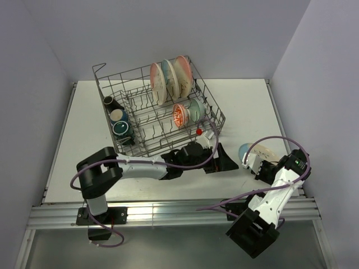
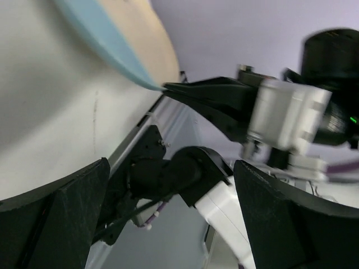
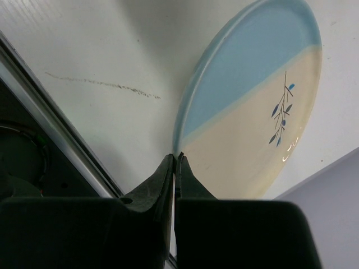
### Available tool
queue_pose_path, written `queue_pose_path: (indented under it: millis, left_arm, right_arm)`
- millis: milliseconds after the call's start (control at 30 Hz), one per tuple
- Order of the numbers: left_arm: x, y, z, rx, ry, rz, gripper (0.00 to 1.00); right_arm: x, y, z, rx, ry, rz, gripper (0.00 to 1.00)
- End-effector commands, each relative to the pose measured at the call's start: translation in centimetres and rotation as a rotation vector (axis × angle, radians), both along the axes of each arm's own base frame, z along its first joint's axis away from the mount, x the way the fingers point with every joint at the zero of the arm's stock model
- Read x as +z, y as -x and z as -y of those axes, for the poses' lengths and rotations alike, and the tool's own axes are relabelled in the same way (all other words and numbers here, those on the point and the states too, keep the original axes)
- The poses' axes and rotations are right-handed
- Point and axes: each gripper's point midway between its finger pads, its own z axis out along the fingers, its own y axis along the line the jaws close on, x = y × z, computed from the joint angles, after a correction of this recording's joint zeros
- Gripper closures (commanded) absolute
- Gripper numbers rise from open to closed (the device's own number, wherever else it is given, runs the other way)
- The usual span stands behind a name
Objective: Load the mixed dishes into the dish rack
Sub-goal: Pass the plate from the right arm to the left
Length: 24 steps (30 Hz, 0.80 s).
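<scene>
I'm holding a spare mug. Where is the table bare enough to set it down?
Bare table left of the dish rack, and far right beyond the blue plate. Crowded in front of the rack, where the left arm lies.

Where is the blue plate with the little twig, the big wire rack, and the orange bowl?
blue and cream plate [image 3: 252, 95]: right wrist view, on its blue half.
dish rack [image 1: 150, 147]: top external view, on its near wire wall.
orange-red bowl [image 1: 179, 115]: top external view, on its inside.
</scene>
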Motion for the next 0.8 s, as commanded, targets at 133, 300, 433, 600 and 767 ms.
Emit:
queue_pose_path:
  millis: [133,300,433,600,767]
  left_arm:
    - [-1.3,-2.9,2.7,0.205,0.007,-0.113,0.01]
    - [-3.2,-4.0,4.3,0.272,-0.028,-0.224,0.01]
    - [-3.8,-4.5,5.8,0.276,-0.006,-0.262,0.01]
    - [-5.3,-4.6,7.0,0.257,0.0,-0.345,0.01]
    - [-6.5,-4.6,7.9,0.239,0.023,-0.389,0.01]
  right_arm:
    - [1.1,-0.9,-1.2,0.318,0.105,0.136,1.0]
    - [1.3,-0.8,-1.2,0.32,0.113,0.132,1.0]
    - [1.4,-0.6,-1.2,0.327,0.117,0.125,1.0]
    - [1.7,-0.7,-1.3,0.323,0.123,0.139,1.0]
    - [2.0,-0.8,-1.2,0.31,0.127,0.146,1.0]
